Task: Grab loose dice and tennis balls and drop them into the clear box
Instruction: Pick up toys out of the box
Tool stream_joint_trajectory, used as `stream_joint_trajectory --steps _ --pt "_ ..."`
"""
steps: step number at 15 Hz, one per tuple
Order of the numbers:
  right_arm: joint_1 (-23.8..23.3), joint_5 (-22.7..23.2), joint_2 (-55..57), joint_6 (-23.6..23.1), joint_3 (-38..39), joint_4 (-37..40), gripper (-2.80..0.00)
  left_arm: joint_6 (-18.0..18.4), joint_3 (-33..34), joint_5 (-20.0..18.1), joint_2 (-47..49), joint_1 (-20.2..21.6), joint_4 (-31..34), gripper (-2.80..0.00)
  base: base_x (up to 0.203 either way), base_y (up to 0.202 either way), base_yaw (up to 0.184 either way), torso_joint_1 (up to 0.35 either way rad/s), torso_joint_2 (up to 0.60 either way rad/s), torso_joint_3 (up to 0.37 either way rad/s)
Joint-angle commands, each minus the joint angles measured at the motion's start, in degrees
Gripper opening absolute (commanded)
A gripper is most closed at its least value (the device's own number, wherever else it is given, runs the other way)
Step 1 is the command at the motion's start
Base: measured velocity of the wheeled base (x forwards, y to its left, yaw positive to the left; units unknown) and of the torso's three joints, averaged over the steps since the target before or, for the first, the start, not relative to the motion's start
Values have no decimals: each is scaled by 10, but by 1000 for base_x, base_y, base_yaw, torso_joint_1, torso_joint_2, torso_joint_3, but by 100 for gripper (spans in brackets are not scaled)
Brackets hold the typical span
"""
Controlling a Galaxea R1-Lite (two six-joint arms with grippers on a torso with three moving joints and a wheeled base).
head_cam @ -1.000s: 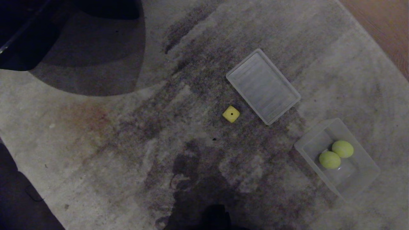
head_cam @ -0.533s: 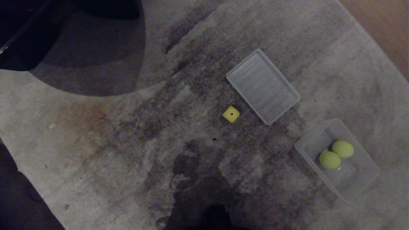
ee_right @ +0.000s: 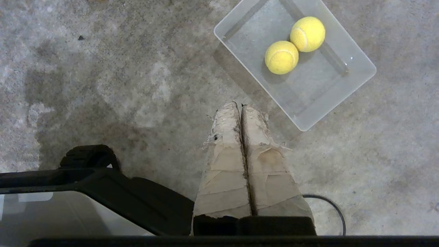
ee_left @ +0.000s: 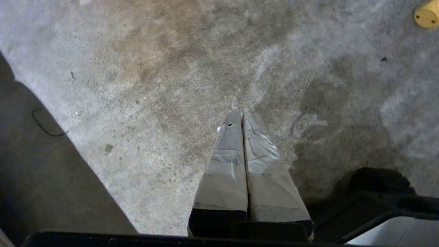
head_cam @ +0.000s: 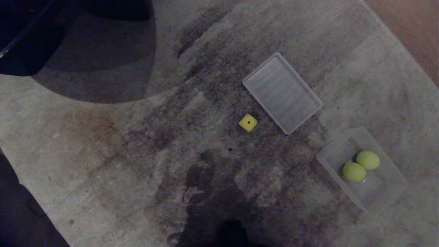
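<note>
A yellow die lies loose on the grey carpet, one pip up; its edge shows in the left wrist view. Two tennis balls rest side by side in the clear box, also in the right wrist view: balls, box. My right gripper hangs shut and empty over carpet just short of the box's near corner. My left gripper is shut and empty over bare carpet, far from the die. Neither arm shows in the head view.
The flat ribbed lid lies just beyond the die. Wood floor borders the carpet at far right. A dark furniture piece and its shadow fill the far left. My base and a thin cable sit near the right gripper.
</note>
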Motion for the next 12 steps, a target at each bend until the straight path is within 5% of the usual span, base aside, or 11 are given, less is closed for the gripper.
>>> stream_joint_trajectory --steps 1,12 --pt "0 0 2 -1 0 0 -280 1 1 -1 1 0 0 -280 0 0 0 0 0 0" --pt "0 0 2 0 0 1 -280 1 1 0 1 -1 0 -280 -1 0 21 0 0 1"
